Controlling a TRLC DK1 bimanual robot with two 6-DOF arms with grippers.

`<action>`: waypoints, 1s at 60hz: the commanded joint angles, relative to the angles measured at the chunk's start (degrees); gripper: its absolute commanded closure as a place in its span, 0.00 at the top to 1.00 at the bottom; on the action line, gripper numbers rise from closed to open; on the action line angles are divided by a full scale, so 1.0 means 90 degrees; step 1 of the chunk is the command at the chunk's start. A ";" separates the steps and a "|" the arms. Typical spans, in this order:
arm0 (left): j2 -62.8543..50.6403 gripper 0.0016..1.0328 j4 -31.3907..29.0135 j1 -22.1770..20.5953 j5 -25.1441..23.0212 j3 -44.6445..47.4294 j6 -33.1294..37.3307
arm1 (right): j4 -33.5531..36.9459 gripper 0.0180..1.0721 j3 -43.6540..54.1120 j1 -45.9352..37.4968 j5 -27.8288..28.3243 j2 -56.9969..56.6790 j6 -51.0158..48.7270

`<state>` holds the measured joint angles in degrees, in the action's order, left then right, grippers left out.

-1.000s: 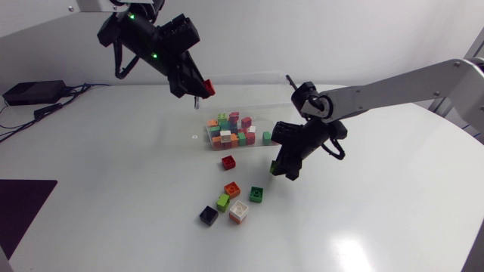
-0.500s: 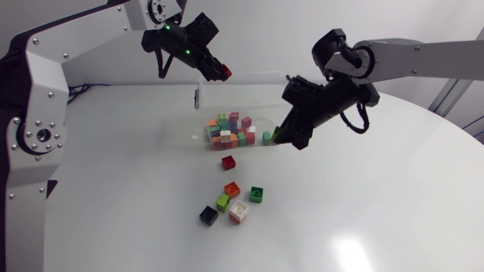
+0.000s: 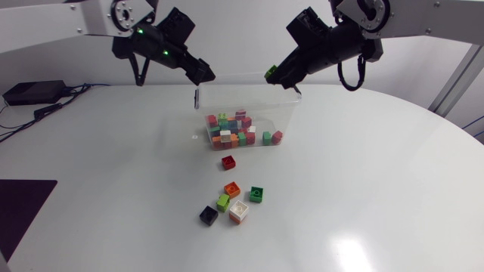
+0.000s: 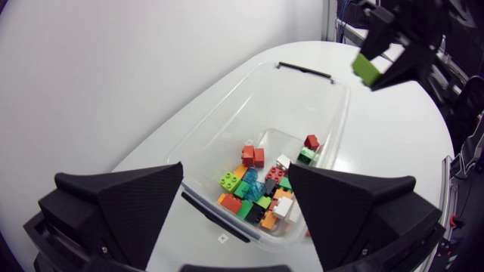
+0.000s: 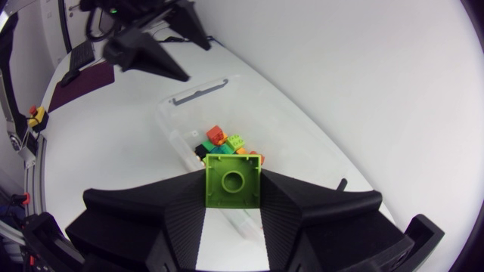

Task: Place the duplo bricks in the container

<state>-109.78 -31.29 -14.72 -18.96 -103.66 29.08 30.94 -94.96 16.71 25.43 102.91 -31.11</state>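
Observation:
A clear plastic container [image 3: 290,113] holds several coloured duplo bricks [image 3: 236,130]. My left gripper [image 3: 201,74] hangs open and empty over its left end; in the left wrist view the container [image 4: 227,125] lies under the spread fingers [image 4: 125,204]. Over the far right rim, my right gripper [image 3: 272,75] is shut on a lime green brick [image 3: 269,72], which shows its hollow underside to the right wrist camera. On the table in front of the container lie a red brick [image 3: 228,162], an orange brick [image 3: 232,190] and a dark green brick [image 3: 256,194].
A lime brick [image 3: 223,202], a white brick [image 3: 239,211] and a black brick [image 3: 209,215] lie close together nearer the front. A black box with cables [image 3: 30,92] sits at the far left. A dark mat [image 3: 19,208] covers the left front corner.
My left gripper has opened and the red brick it carried is gone from its fingers. My right arm rose from the table with the lime brick to above the container.

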 commanded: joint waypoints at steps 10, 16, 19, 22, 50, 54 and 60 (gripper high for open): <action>0.2031 0.96 0.1103 -0.0034 0.0046 0.2494 -0.0048 | -0.0547 0.27 -0.0650 0.0126 -0.0228 0.0948 0.0713; 0.2656 0.96 0.1572 -0.0151 0.0242 0.3334 -0.0087 | -0.0791 0.27 -0.0816 0.0263 -0.0414 0.1241 0.0811; 0.2861 0.96 0.1660 -0.0200 0.0271 0.3607 -0.0096 | -0.0869 0.28 -0.0894 0.0311 -0.0540 0.1378 0.0820; 0.3037 0.96 0.1670 -0.0278 0.0281 0.3851 -0.0087 | -0.0947 0.29 -0.1070 0.0331 -0.0580 0.1583 0.0898; 0.3477 0.96 0.1221 -0.0825 0.0144 0.5844 0.2150 | -0.0733 0.94 -0.1070 0.0263 -0.0755 0.1466 0.0742; 0.3320 0.96 0.1025 -0.0942 0.0134 0.5961 0.2648 | -0.0752 0.94 -0.0494 0.0223 -0.0638 0.0919 0.0596; 0.3027 0.96 0.0732 -0.1089 0.0066 0.6039 0.3351 | -0.0752 0.94 0.0522 0.0145 -0.0423 0.0030 0.0234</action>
<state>-80.05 -23.44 -23.42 -17.72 -51.16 52.53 23.97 -96.31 18.68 20.25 109.89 -26.24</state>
